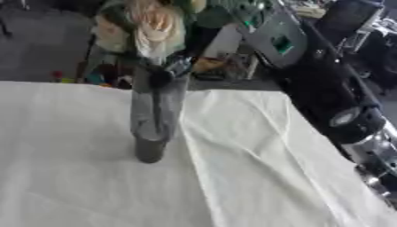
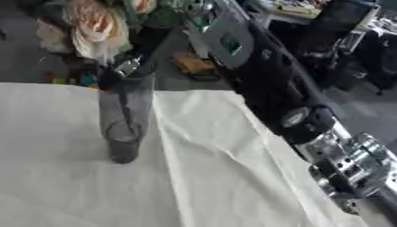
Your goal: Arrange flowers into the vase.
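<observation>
Lab or workshop, white-clothed table (image 1: 93, 186), cluttered equipment benches (image 2: 310, 11) behind

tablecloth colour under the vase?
White, creased cloth under the tall grey translucent vase; left eye view shows it best.

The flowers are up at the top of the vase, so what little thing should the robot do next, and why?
Probably draw the right hand back. The flowers sit above the mouth of the clear vase, with the lowest bloom right by the rim, and the right arm reaches to the vase top. The hand itself is blurred below the blooms.
</observation>
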